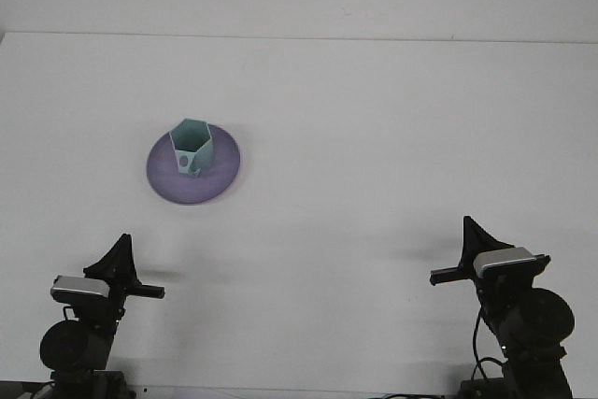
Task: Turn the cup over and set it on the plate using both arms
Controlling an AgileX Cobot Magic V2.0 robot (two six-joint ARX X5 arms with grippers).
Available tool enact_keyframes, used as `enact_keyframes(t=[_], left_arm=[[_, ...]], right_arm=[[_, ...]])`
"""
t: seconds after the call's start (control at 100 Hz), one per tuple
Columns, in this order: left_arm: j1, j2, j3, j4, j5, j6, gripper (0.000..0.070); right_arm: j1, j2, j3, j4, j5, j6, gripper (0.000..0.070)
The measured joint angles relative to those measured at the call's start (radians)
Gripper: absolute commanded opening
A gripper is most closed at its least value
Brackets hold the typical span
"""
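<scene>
A pale teal angular cup (192,147) stands upright, mouth up, on a round purple plate (220,172) left of the table's middle. My left gripper (129,271) is low at the front left, well short of the plate and holding nothing. My right gripper (455,254) sits at the front right, far from the cup, and holds nothing either. Both grippers appear only as dark pointed shapes seen from behind.
The white table (374,137) runs back to a pale wall. Only the plate and cup stand on it. Both arm bases occupy the front corners.
</scene>
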Motion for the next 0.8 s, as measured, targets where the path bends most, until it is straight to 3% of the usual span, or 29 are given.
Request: enact_keyframes(t=[0.17, 0.3, 0.8], left_arm=[[0.002, -0.001, -0.058, 0.067, 0.006, -0.005, 0.0014], [0.003, -0.003, -0.058, 0.071, 0.050, -0.008, 0.0015], [0.003, -0.003, -0.058, 0.072, 0.051, -0.008, 0.0015]], right_arm=[[0.000, 0.000, 0.000, 0.005, 0.000, 0.000, 0.0000], [0.000, 0.000, 0.000, 0.006, 0.000, 0.000, 0.0000], [0.000, 0.000, 0.000, 0.006, 0.000, 0.000, 0.0000]])
